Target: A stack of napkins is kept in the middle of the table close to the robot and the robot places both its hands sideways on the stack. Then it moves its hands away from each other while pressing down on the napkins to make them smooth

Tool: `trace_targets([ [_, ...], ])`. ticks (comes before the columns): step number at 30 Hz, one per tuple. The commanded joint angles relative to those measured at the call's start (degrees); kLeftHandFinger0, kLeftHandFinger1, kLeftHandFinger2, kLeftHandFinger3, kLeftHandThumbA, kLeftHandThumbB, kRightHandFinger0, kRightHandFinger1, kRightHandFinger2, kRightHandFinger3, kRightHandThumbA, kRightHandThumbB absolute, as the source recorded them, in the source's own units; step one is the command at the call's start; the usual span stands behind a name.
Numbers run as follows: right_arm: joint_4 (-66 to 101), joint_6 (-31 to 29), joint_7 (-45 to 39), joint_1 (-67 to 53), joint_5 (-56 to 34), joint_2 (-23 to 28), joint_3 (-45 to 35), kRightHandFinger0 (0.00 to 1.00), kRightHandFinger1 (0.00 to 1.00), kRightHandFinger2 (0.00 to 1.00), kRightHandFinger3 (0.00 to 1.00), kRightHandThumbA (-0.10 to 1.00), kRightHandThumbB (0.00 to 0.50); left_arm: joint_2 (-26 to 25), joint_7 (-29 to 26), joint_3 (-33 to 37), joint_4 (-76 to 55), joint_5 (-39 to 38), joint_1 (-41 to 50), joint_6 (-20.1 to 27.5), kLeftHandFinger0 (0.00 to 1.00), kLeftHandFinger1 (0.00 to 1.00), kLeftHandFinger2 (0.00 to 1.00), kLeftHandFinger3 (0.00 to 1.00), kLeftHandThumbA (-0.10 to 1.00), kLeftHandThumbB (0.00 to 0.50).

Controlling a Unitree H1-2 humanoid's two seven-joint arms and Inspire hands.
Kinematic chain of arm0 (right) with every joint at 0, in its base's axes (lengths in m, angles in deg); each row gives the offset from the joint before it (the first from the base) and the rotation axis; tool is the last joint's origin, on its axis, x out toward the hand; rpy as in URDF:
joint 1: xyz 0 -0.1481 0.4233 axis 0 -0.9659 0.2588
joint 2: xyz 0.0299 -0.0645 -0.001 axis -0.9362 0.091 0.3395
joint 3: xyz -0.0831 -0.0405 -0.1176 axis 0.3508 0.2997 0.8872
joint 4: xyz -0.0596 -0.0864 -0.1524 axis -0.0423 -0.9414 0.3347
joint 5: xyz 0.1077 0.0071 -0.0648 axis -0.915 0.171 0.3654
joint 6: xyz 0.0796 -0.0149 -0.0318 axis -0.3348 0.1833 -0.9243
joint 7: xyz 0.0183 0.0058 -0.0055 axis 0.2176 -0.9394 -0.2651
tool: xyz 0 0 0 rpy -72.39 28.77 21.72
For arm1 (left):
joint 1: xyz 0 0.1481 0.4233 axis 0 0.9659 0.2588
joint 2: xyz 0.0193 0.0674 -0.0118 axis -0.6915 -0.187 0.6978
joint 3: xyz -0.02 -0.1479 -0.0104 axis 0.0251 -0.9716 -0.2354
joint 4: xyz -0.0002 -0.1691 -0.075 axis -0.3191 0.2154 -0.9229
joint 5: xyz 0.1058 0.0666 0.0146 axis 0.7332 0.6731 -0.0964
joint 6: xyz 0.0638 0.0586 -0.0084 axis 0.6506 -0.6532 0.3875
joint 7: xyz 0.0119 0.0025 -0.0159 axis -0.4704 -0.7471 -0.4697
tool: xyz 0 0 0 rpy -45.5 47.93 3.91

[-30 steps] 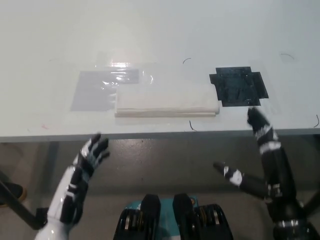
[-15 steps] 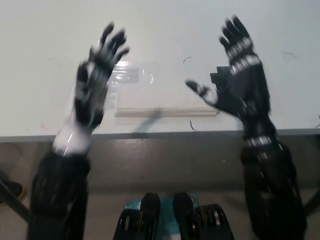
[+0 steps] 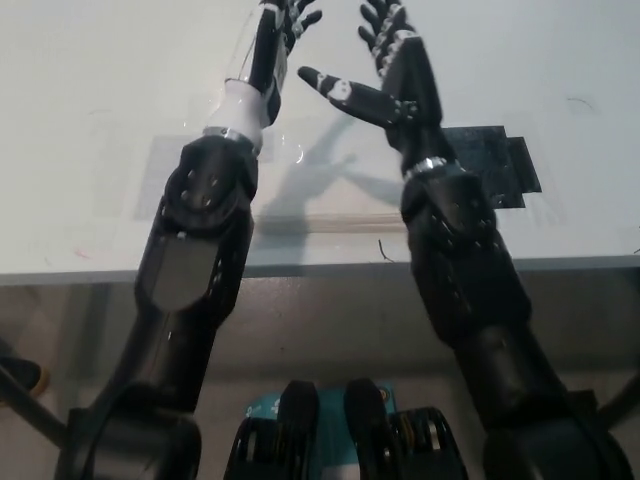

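**A:** What does the head view show?

**B:** Both arms reach up the middle of the frame over a pale white table (image 3: 80, 60). The white left hand (image 3: 278, 35) sits at the top centre, just left of the black right hand (image 3: 390, 70). Both are released, fingers spread, grasping nothing. They are near each other but apart.

**A:** Where is the flat white stack of paper napkins (image 3: 330, 215)?

**B:** In the middle of the frame, close to the table's near edge. Only a pale strip of it shows between the two forearms; the arms and their shadows cover the rest. A clear plastic sheet (image 3: 160, 170) lies at the stack's left end, and a black cross-shaped patch (image 3: 505, 170) lies to the right of it, in the right-centre of the frame.

**A:** Are the hands on the napkins?

**B:** No. The hands appear in the frame above the stack, farther up the table, and they hover well clear of the surface.

**A:** What could go wrong from here?

**B:** As a judgement: if the hands come down off the stack, they would press bare table and smooth nothing. If they land flat instead of on their sides, or with uneven pressure, the top sheets could bunch or slide off. Spreading outward, the left hand might drag the plastic sheet, and a hard push near the table's edge could nudge the napkins off.
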Motion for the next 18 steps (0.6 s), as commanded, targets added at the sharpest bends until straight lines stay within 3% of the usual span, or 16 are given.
trace_targets([
  [1,-7.75,-6.58,0.52,7.29,-3.18,-1.08,-2.68,1.00,1.00,1.00,1.00,1.00,0.213,0.21,-2.95,-1.07,6.36,0.27,-5.88,4.73,1.00,1.00,1.00,1.00,1.00,0.359],
  [10,-19.79,-11.34,-0.88,10.15,-3.72,-0.94,-5.16,1.00,1.00,1.00,1.00,1.00,0.161,0.40,-3.53,-1.69,16.63,-0.17,-7.55,8.90,1.00,1.00,1.00,1.00,1.00,0.340],
  [13,-21.27,-11.35,-1.28,10.25,-4.62,-0.98,-6.09,1.00,1.00,1.00,1.00,1.00,0.160,0.47,-4.10,-1.38,17.38,0.27,-7.17,9.03,1.00,1.00,1.00,1.00,1.00,0.341],
  [18,-23.54,-11.13,-2.58,10.03,-6.64,-1.12,-8.13,1.00,1.00,1.00,1.00,1.00,0.189,1.06,-4.42,-1.20,17.46,0.38,-5.50,8.37,1.00,1.00,1.00,1.00,1.00,0.294],
])
